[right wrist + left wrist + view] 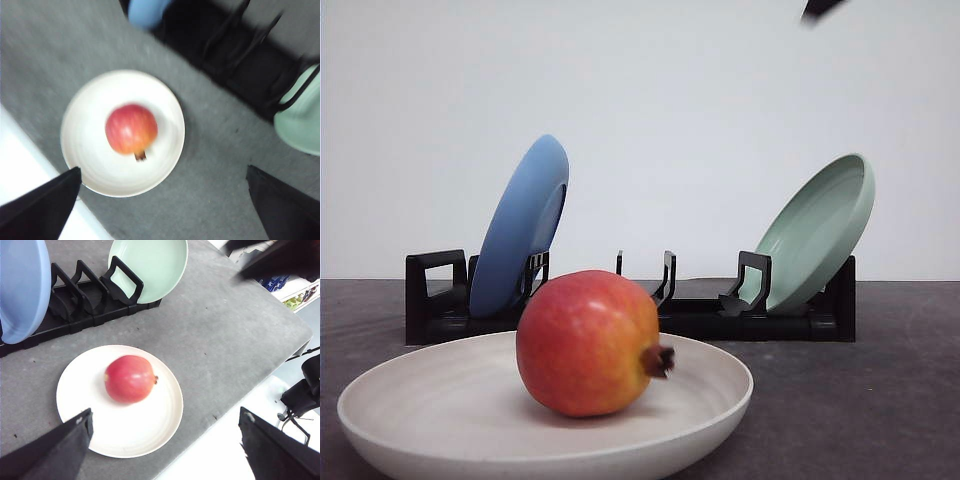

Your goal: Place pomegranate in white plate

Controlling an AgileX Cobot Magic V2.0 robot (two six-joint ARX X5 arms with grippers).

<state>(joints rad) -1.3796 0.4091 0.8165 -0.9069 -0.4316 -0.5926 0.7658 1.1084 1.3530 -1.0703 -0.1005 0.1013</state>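
Note:
The red-to-yellow pomegranate lies on its side in the white plate at the table's near edge, its dark calyx pointing right. From above, the left wrist view has the pomegranate a little off the middle of the white plate. My left gripper hangs open well above the plate, holding nothing. In the blurred right wrist view, the pomegranate rests in the white plate, and my right gripper is also open and high above it.
Behind the plate a black rack holds a blue plate on the left and a pale green plate on the right, both leaning. A dark arm part shows at the top. The table edge runs close by the plate.

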